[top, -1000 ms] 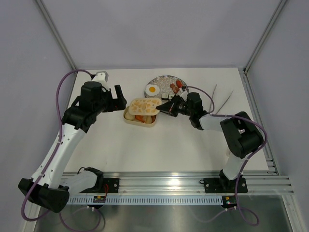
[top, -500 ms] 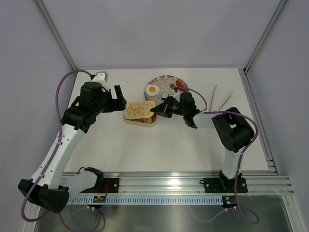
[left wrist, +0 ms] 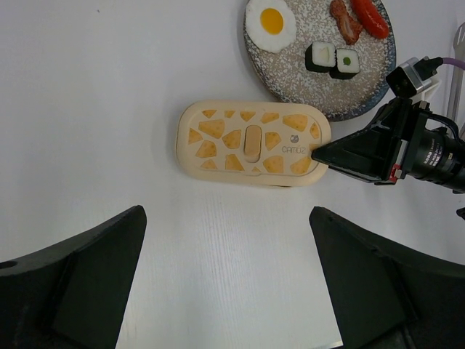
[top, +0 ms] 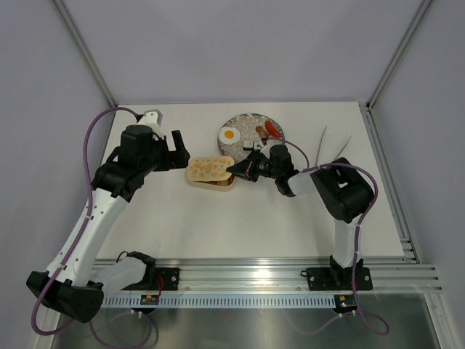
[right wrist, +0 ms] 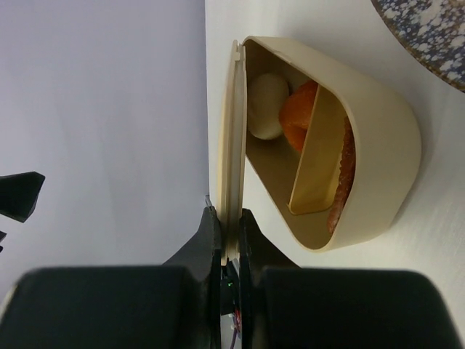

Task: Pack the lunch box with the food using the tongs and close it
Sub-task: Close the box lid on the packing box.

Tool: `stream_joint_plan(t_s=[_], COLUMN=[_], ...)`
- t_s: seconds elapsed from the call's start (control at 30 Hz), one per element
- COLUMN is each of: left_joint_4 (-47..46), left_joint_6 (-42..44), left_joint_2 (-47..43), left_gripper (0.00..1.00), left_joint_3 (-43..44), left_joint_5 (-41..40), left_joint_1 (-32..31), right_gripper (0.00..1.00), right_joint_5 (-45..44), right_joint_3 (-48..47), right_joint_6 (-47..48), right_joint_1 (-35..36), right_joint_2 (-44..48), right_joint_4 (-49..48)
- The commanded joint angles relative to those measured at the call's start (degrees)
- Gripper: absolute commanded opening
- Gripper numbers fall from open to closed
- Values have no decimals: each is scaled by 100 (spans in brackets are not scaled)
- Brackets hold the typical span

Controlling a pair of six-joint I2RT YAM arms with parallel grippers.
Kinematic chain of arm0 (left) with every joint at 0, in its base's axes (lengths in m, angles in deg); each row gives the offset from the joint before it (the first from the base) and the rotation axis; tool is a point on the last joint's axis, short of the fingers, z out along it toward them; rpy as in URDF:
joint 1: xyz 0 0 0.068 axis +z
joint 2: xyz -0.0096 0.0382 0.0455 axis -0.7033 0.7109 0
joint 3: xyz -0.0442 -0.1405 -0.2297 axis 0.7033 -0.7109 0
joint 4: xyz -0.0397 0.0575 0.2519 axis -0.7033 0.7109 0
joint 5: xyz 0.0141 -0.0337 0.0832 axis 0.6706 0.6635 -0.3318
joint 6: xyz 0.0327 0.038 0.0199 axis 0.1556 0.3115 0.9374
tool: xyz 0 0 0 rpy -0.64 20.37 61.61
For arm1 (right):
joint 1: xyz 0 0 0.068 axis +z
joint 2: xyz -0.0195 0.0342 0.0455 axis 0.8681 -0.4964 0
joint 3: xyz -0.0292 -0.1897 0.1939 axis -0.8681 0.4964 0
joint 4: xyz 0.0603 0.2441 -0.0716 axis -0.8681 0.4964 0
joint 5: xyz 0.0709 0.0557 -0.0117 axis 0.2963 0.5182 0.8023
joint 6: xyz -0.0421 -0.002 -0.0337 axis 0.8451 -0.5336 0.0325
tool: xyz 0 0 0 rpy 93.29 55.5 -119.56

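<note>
Closest to you, the left end effector [top: 180, 150] hangs above the bench [top: 240, 225], just left of the lunch box [top: 212, 182]. Its fingers [left wrist: 80, 291] are spread wide and hold nothing. Its wrist camera looks straight down on the lid [left wrist: 251, 142], which is cream with orange-yellow cheese-like patches.

Your right end effector [top: 235, 171] comes in low from the right. Its fingers [right wrist: 205, 243] are pressed together on the right-hand edge of the lid, pinching it. The lid covers the lunch box but is not seated. In the right wrist camera it meets the rim at the far end and stands off the rim at the pinched end, so you can see inside. There a beige ball [right wrist: 265, 105] and an orange carrot piece [right wrist: 296, 120] touch each other on one side of a divider [right wrist: 316, 171]. A reddish-brown piece [right wrist: 344, 171] lies on the other side, too hidden for you to tell what it is.

Farther back, just beyond the lunch box and a little to its right, the round speckled plate [left wrist: 290, 80] carries a fried egg [left wrist: 270, 20], two sushi rolls [left wrist: 320, 55] side by side, a red sausage and a brown piece of meat.

The tongs [top: 338, 150] lie on the bench at the far right, well apart from the lunch box and from both end effectors.
</note>
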Motion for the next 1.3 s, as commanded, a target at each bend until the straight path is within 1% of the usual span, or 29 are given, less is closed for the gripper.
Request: stream_joint_plan(t_s=[0.0,0.37,0.47,0.6,0.63,0.7,0.73,0.8,0.83,0.93,0.97,1.0,1.13,1.27], left_joint_4=[-173,-181,-190,-199,-199,-217,-217,-243,-243,-287,-304,-348,-375,-559], left_joint_6=[50,50,50,32,24,15,6,-3,-12,-38,-55,-90,-310,-617], left_joint_2=[-127,-83,-74,-31,-4,13,40,66,84,154,189,268,654,1041], left_gripper=[99,99,99,99,99,99,99,99,99,99,99,99,99,99], left_joint_3=[-13,-4,-13,-13,-13,-4,13,31,31,40,22,5,31,-39], left_joint_5=[39,83,92,162,162,171,180,189,197,171,162,145,13,206], left_joint_1=[31,39,31,31,31,31,31,31,31,31,39,39,118,513], right_gripper=[0,0,1,15,20,28,34,39,47,59,66,68,70,70], right_joint_5=[147,112,85,-3,-29,-55,-99,-152,-178,-249,-275,-284,-450,-767], right_joint_3=[39,40,5,-66,-83,-162,-189,-250,-277,-426,-522,-584,-795,-927], right_joint_6=[-90,-11,129,419,481,717,789,990,1052,1316,1395,1544,1852,2212], right_joint_1=[28,19,10,10,10,10,10,10,10,19,10,10,10,19], right_joint_2=[-131,-386,-378,-167,-123,17,61,193,237,404,439,509,738,1046], right_joint_4=[-434,-364,-40,497,619,1024,1164,1560,1674,2236,2377,2692,3291,4072])
